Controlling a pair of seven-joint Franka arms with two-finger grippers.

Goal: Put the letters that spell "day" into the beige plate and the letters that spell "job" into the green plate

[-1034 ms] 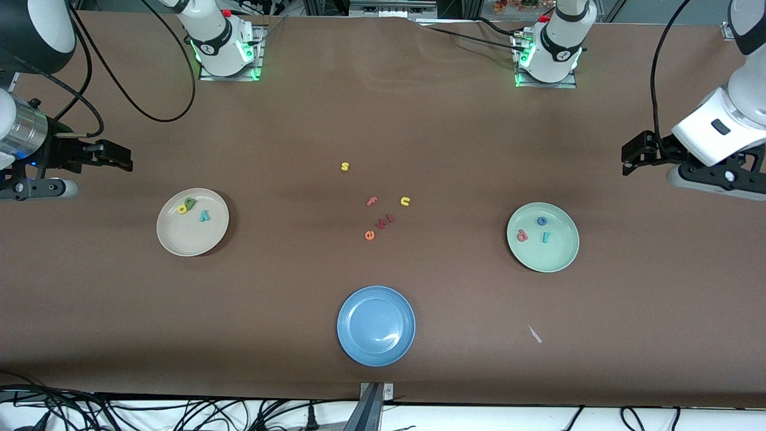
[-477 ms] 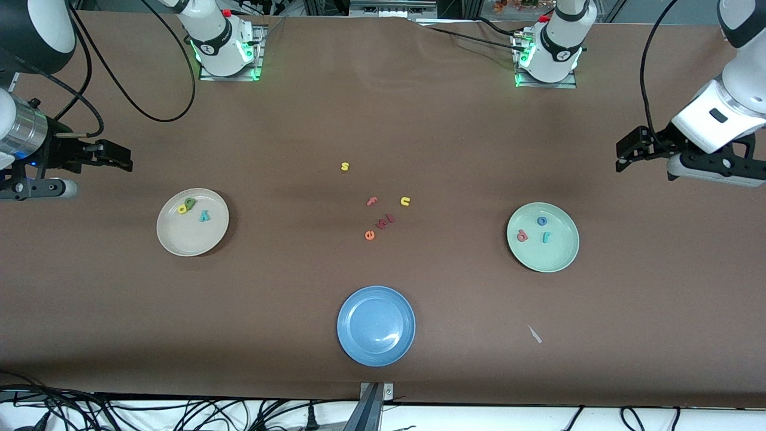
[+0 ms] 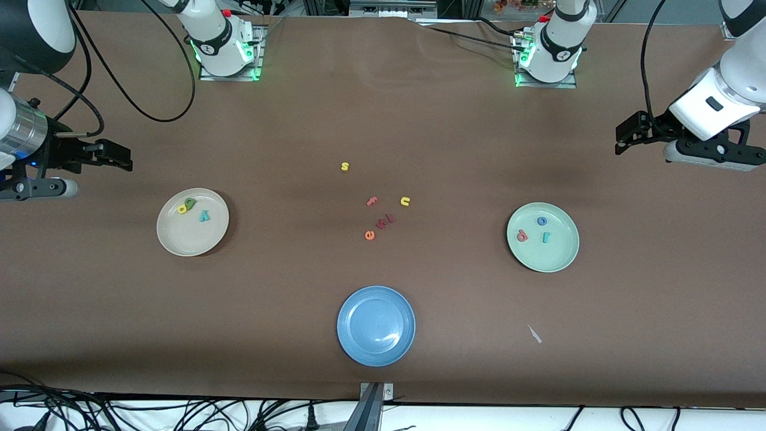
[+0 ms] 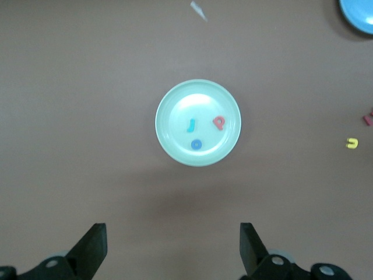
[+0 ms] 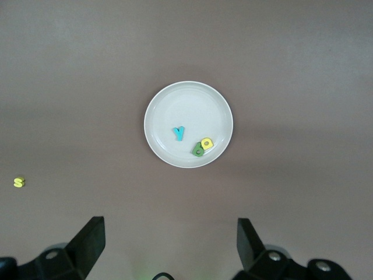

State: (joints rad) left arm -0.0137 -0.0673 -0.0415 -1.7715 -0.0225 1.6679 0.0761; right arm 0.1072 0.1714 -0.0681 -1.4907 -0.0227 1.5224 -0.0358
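3 letters, green d (image 3: pixel 191 202), yellow a (image 3: pixel 182 209) and teal y (image 3: pixel 204 215), lie in the beige plate (image 3: pixel 179 239) below the wide-open, empty right gripper (image 3: pixel 122 160), while j (image 3: pixel 545 237), o (image 3: pixel 542 221) and b (image 3: pixel 522 236) lie in the green plate (image 3: pixel 559 257) near the wide-open, empty left gripper (image 3: pixel 622 139).

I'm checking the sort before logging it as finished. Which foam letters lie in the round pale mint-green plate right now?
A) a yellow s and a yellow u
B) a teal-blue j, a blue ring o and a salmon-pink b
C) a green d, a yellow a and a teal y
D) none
B: the left wrist view shows the teal-blue j, blue ring o and salmon-pink b inside the pale mint-green plate.
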